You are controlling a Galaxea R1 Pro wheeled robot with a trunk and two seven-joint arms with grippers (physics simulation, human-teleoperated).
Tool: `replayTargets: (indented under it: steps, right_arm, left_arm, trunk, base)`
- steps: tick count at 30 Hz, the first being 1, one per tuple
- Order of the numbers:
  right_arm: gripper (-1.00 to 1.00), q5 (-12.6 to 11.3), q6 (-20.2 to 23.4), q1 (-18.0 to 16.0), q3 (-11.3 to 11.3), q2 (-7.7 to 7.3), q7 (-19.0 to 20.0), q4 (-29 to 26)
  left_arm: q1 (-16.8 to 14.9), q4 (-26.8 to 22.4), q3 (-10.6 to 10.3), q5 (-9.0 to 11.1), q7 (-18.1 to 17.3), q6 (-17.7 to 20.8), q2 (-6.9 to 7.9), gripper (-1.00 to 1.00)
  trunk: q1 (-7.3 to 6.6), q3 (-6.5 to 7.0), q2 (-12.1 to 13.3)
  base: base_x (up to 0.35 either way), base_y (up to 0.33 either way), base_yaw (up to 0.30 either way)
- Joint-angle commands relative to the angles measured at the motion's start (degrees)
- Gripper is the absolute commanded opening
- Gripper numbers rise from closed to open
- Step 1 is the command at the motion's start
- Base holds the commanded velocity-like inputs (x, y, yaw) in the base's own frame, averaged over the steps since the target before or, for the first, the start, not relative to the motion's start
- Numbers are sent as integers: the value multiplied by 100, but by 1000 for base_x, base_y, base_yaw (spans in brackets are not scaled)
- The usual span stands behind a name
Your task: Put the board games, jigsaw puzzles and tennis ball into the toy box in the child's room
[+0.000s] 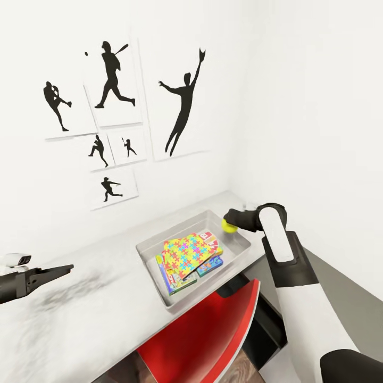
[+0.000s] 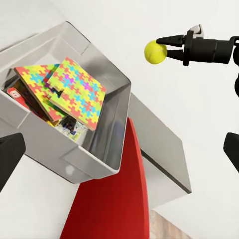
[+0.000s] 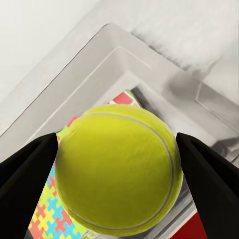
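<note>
Sitting on the long pale grey desk top [image 1: 96, 276] is the shallow translucent pale grey plastic toy box [image 1: 154, 247], just below the middle of the head view. Inside it two thin multicoloured jigsaw squares [image 1: 187, 254] are stacked, tilted, over flat printed game boxes [image 1: 178, 282]; a red-edged box corner [image 1: 213, 242] is seen at 1 o'clock of the stack and a blue one [image 1: 210, 266] at 4 o'clock. How many boxes lie beneath cannot be told.

The small yellow-green tennis ball [image 1: 229, 227] is clamped between the black fingers of the right gripper [image 1: 230, 223], in the air over the bin's rim at 2 o'clock of the jigsaws, apart from them. In the right wrist view the ball [image 3: 117, 169] is pressed by a finger on each side.

The left gripper [image 1: 63, 270] is held at 9 o'clock of the bin, well apart from it, above the desk; its jaws are open.

A red chair back [image 1: 207, 335] is seen at 6 o'clock of the bin. Black baseball-player silhouette prints [image 1: 111, 74] are hung on the white wall.
</note>
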Motion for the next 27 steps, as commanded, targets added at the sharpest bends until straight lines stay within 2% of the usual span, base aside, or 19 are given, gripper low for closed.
replayTargets:
  steps: [1,16,23,27]
  right_arm:
    - [-100,-53,14,-6,-3,-1,-61,-3]
    - [-100,-3,14,-6,23,-14,-53,64]
    - [-100,-5,14,-14,23,-9,-83,91]
    - [-100,-1,14,-34,19,-2,-93,296]
  left_arm:
    - [-4,-1,0,-7,-25,60,2,100]
    - [-4,2,-2,-7,-25,59,1,100]
    - [-4,6,-2,-7,-25,59,1,100]
    - [-4,4,-1,-7,-25,59,1,100]
  trunk:
    - [4,-12,-12]
    - [4,-14,-12]
    - [4,-64,-12]
    - [4,-101,-12]
  base:
    - [0,0,0]
    - [0,0,0]
    - [0,0,0]
    - [0,0,0]
